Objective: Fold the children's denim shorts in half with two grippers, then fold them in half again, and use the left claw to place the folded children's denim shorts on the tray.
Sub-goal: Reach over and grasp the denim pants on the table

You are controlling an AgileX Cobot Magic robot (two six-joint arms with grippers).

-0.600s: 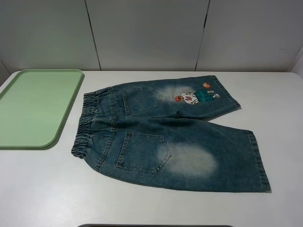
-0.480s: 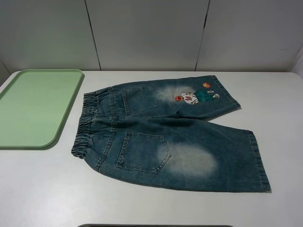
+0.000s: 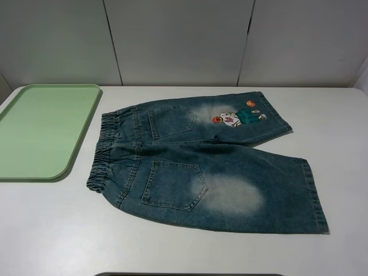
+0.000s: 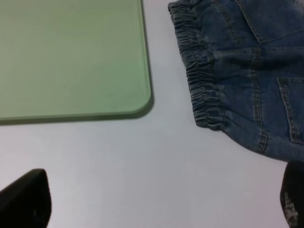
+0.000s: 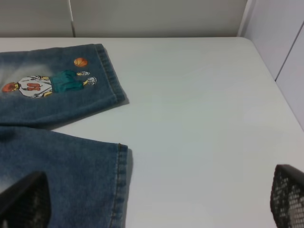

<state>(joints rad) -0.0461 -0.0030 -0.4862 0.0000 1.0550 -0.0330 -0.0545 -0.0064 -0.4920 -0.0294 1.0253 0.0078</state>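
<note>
Children's denim shorts (image 3: 201, 167) lie flat. Both jaws gape wide. Left claw (image 4: 159, 204) should pinch the waistband (image 4: 202, 90), right gripper (image 5: 156, 199) the hem (image 5: 119, 180), lifting together.

No visible change over 0.6 s: children's denim shorts (image 3: 201, 164) and tray (image 3: 46, 129) exactly as before.

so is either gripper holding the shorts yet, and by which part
Nothing is held. The left gripper and the right gripper both have open jaws with nothing between them, and the denim shorts lie flat on the table beside the tray.
</note>
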